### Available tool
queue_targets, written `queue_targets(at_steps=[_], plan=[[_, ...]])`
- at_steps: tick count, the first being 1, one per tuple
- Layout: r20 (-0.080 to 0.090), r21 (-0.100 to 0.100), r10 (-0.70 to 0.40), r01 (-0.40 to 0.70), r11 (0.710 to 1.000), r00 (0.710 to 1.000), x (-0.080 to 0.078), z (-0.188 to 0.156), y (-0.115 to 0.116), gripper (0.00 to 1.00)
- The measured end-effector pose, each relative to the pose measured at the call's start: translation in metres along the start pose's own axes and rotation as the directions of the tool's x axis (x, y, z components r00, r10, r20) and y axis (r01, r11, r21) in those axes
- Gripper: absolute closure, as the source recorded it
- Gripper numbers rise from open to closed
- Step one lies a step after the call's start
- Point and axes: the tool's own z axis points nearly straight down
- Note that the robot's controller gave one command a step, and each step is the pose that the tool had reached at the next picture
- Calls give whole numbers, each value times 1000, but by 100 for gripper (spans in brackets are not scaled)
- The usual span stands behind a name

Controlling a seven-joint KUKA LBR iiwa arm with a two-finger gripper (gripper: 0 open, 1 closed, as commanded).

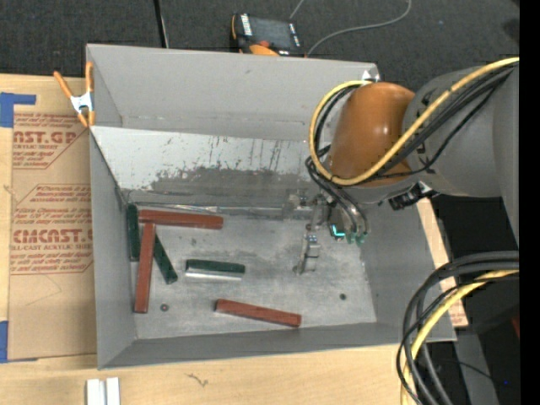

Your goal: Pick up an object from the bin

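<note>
Gripper (305,258): we see it over bare floor, right half of the bin (253,99) | Grip: we cannot tell how open it is | Nearest: green bar (214,268) to its left, brown bar (257,313) nearer the front wall, both apart from it

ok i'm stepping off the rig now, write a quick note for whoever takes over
Gripper: low over bare floor at the right side of the bin; open or shut unclear, nothing seen held.
Things: dark green bar nearest, left of it in the view; red-brown bar by the front wall; other bars grouped far left.
Done: nothing picked yet.
Left: grasp one bar, lift it out.
</note>
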Motion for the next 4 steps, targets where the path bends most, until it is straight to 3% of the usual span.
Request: queue_targets(at_steps=[1,2,3,4], plan=[[1,-3,-41,41,999,999,-1,63,67,0],[4,-4,-98,98,995,995,34,63,148,0],[7,0,-91,91,996,996,31,62,143,100],[12,-2,-47,47,999,999,73,-72,138,100]])
